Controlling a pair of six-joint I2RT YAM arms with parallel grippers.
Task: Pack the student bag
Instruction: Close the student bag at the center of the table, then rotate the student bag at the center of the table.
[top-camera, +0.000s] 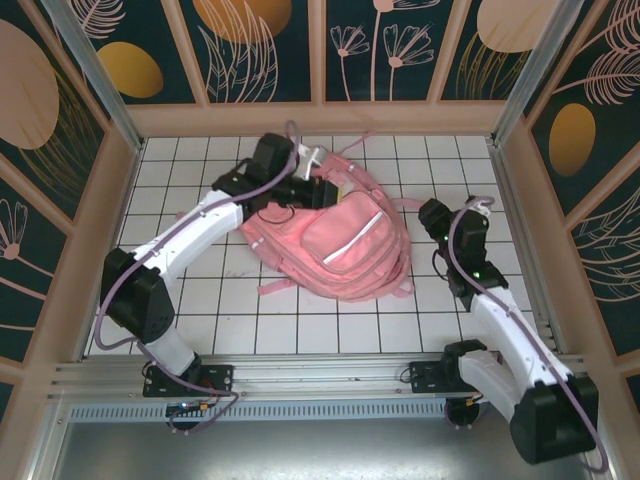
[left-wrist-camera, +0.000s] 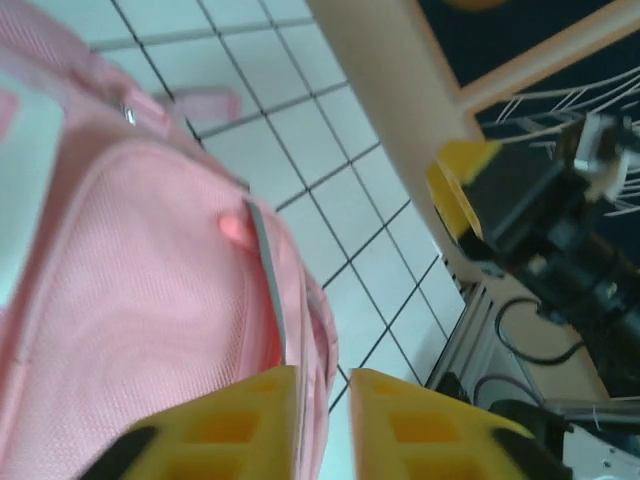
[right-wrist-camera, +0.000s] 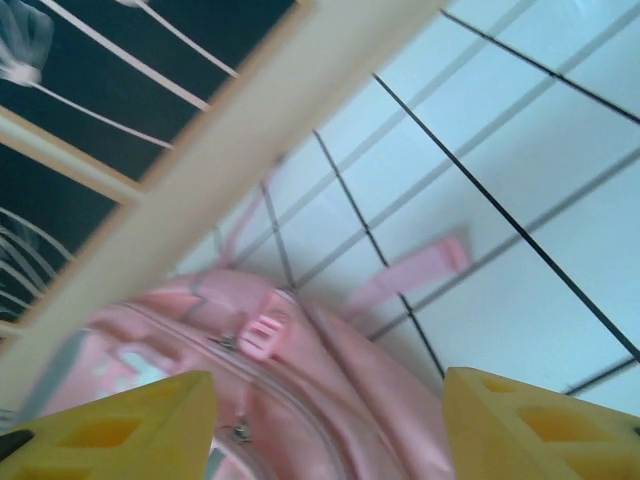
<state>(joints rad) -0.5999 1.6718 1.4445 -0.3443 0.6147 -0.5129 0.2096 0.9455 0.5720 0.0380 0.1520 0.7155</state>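
Note:
The student bag (top-camera: 340, 245) lies flat in the middle of the tiled table, pink with a pale stripe across its front pocket. My left gripper (top-camera: 316, 186) is above the bag's upper middle. In the left wrist view its yellow fingers (left-wrist-camera: 250, 410) stand a narrow gap apart, open, and a fold of the student bag (left-wrist-camera: 150, 270) runs into that gap against the left finger, with bare tile showing beside it. My right gripper (top-camera: 432, 212) hovers just right of the bag. It is part open (right-wrist-camera: 330, 378) over the student bag (right-wrist-camera: 310, 330), its zipper and a loose strap (right-wrist-camera: 410, 275).
Wooden frame walls (top-camera: 320, 118) with painted panels close in the white tiled table (top-camera: 300, 320) on three sides. An aluminium rail (top-camera: 320, 375) runs along the near edge by the arm bases. Bare tiles lie in front of the bag. The right arm (left-wrist-camera: 560, 230) shows in the left wrist view.

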